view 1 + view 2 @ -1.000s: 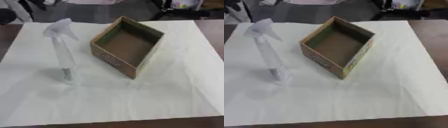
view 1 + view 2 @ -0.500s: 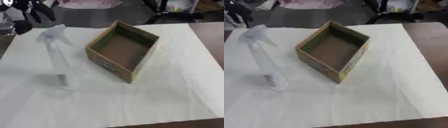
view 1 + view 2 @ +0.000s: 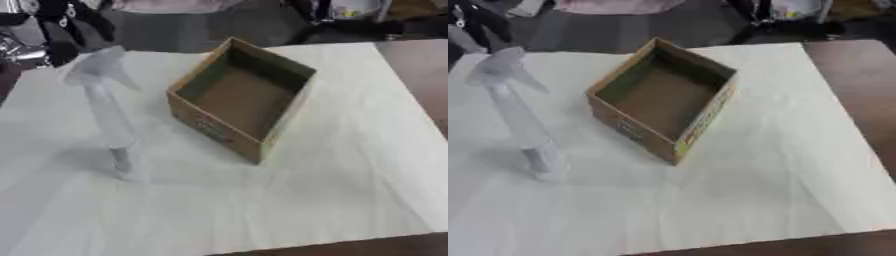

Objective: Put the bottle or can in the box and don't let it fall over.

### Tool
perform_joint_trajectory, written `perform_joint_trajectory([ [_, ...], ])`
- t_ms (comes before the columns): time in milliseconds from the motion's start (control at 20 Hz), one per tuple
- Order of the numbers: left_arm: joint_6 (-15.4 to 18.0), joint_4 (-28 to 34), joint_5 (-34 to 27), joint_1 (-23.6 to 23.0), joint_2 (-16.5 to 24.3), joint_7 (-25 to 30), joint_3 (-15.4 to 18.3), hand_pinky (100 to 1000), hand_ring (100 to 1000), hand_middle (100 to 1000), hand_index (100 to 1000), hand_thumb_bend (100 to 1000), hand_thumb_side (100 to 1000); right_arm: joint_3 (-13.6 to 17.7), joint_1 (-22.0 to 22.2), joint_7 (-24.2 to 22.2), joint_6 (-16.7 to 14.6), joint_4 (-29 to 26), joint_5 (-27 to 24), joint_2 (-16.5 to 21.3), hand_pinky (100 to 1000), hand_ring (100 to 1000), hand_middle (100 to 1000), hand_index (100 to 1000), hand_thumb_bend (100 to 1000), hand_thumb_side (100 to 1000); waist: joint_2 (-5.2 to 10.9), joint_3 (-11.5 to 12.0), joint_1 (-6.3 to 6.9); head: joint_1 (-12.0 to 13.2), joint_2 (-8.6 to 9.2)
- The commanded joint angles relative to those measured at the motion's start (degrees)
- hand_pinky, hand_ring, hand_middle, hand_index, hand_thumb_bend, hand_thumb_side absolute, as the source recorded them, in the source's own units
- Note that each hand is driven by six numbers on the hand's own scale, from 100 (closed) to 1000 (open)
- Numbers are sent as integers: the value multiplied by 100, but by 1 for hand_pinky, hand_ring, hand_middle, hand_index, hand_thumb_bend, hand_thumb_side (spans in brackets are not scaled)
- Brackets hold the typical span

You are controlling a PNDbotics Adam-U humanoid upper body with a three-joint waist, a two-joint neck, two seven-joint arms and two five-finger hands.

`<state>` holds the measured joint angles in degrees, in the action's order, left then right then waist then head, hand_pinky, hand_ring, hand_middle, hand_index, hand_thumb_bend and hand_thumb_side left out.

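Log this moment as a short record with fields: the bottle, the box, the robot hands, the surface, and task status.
bottle: clear spray bottle, standing upright on the cloth, to the left of the box, apart from it
box: open cardboard box, empty, set at an angle
left robot hand: black, at the upper left, just behind the bottle's spray head; fingers hang down; contact unclear
right robot hand: not in view
surface: white cloth over the table
task status: bottle not yet in the box
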<state>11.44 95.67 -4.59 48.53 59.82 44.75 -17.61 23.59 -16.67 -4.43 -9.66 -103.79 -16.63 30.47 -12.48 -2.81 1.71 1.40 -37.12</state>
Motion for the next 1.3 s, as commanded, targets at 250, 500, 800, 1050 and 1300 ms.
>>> perform_joint_trajectory([
  [250, -244, -70, 220, 123, 10, -94, -55, 750, 955, 801, 955, 100, 860, 36, -75, -39, -9, -41, -2, 85, 802, 1000, 797, 901, 100, 389, 22, -33, 13, 0, 62],
  [500, -357, -113, 385, 115, -16, -160, -85, 742, 932, 809, 955, 100, 857, 42, -76, -60, 0, -40, -6, 62, 803, 1000, 796, 901, 100, 398, -18, -50, 29, 0, 63],
  [800, -389, -133, 551, 78, -32, -171, -105, 739, 916, 813, 954, 100, 833, 46, -75, -82, 3, -39, -13, 40, 804, 1000, 796, 901, 100, 405, -55, -68, 36, 2, 75],
  [1050, -286, -159, 620, 20, -33, -79, -123, 733, 907, 811, 948, 100, 791, 55, -71, -93, -3, -37, -19, 16, 804, 1000, 796, 902, 100, 412, -90, -90, 30, 4, 83],
  [1300, -204, -189, 669, -1, -48, 49, -141, 711, 891, 808, 934, 100, 728, 54, -81, -107, -10, -36, -27, 1, 805, 1000, 793, 902, 100, 417, -121, -122, 27, 12, 84],
])
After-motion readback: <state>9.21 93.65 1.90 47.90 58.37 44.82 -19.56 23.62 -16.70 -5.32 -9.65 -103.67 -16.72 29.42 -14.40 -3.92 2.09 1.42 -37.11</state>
